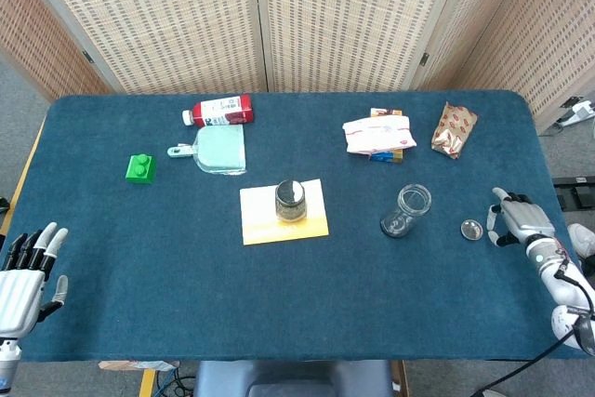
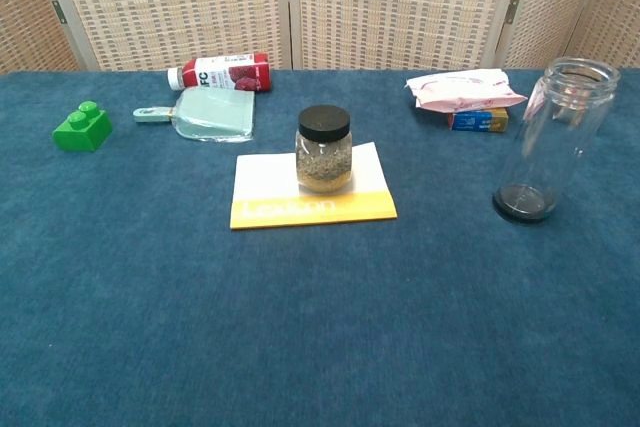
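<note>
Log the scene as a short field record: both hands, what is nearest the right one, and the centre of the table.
left hand: open, at the table's near left edge, holding nothing
right hand: open, at the right edge, beside the small round lid
small round lid: flat on the cloth, apart from the fingers
empty glass jar: upright, lidless
black-lidded jar: standing on the yellow-and-white booklet

Blue table (image 1: 139, 258); brick (image 1: 139, 167); bottle (image 1: 219, 111); booklet (image 1: 284, 220); open jar (image 1: 407, 210); lid (image 1: 472, 229)
</note>
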Available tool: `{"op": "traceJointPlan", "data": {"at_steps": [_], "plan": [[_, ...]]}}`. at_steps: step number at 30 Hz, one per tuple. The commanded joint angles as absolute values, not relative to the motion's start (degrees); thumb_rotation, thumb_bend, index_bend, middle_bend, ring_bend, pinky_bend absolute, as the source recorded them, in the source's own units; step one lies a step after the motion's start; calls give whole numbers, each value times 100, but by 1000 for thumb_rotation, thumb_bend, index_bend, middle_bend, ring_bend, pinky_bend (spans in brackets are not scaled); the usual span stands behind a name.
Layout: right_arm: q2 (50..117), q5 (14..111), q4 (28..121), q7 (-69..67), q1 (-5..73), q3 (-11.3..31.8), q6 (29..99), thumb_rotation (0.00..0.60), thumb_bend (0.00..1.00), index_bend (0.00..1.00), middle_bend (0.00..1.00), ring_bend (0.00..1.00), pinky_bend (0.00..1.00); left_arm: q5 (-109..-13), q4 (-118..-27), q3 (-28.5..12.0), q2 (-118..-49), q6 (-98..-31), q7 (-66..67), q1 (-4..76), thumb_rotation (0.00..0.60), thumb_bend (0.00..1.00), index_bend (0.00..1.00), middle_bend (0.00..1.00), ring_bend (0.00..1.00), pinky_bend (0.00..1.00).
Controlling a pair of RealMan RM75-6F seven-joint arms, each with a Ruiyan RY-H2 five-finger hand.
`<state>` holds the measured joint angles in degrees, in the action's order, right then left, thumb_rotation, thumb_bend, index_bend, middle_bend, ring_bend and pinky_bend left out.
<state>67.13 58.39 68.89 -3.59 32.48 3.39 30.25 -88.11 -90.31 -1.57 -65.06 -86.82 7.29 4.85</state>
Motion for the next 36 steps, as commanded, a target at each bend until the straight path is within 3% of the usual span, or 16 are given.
{"op": "traceJointPlan", "data": {"at_steps": [1,36], "plan": [[6808,5811,6764,-384,3296,364,2953,600,446,543,0,0,0,-8817,-9033,-154,-6503,-8684,726,485,600,503,0,0,0,0],[7186,5782,6340,-270,3523,335,2680,600,442,503,0,0,0,-8863,-9060,-157,-6452,-8746,657,462,600,504,0,0,0,0]]}}
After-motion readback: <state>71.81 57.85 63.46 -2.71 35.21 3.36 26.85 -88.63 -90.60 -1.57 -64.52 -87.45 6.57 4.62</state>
